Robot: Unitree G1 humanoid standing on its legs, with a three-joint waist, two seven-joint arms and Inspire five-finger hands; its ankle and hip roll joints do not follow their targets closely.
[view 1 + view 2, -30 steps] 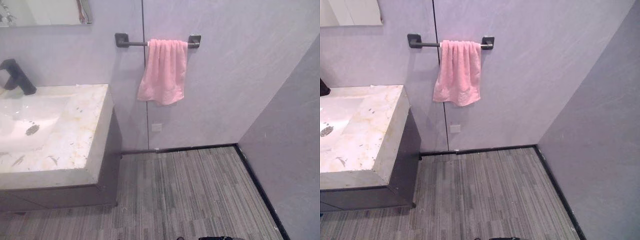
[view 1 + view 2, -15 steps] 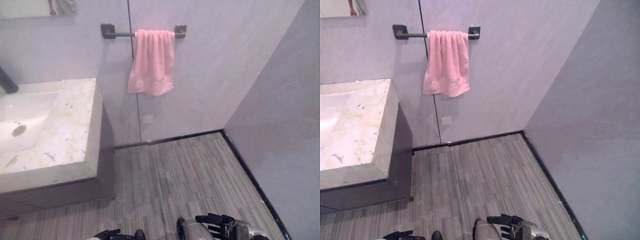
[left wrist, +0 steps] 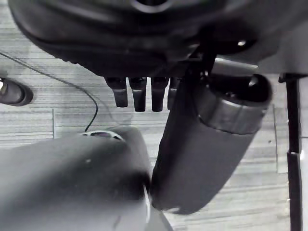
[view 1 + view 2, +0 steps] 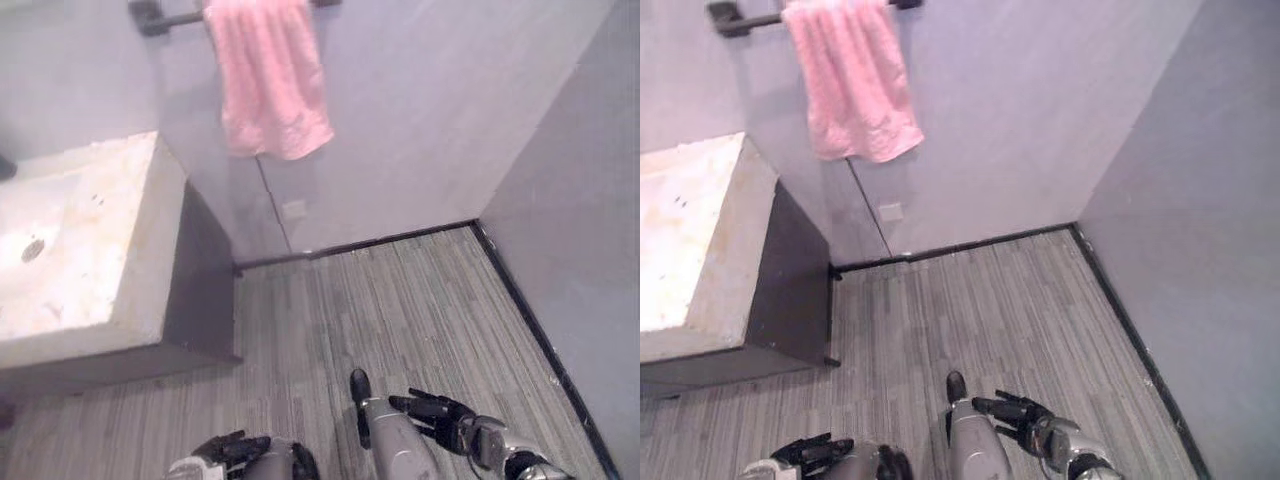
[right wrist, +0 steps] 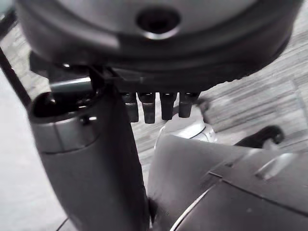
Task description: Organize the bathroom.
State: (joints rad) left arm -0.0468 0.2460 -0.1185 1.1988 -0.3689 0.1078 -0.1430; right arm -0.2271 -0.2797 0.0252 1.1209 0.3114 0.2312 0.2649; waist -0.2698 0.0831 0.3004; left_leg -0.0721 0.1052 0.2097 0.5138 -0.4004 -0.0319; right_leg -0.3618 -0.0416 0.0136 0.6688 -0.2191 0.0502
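A pink towel (image 4: 268,78) hung bunched over a dark wall bar (image 4: 150,17), its lower edge uneven, beside a pale stone vanity (image 4: 120,250) with a sunken basin (image 4: 35,235). The striped floor (image 4: 400,300) ran to the corner where two grey walls met. Both of the robot's hands were low, but well above the floor and well apart from the towel: the left hand (image 4: 228,450) by the near edge of the head views, the right hand (image 4: 432,412) a little farther out. Each held nothing; the wrist views showed their fingers (image 3: 137,98) straight and relaxed, side by side.

Judged from this, the tidying of the towel was not yet begun. The likely trouble was reach: the towel sat high and off to the left, and a hand raised from so low could clip the vanity's corner on the way. A pull on one edge alone might drag the whole towel off the bar, since it was gathered toward one side and only draped there.
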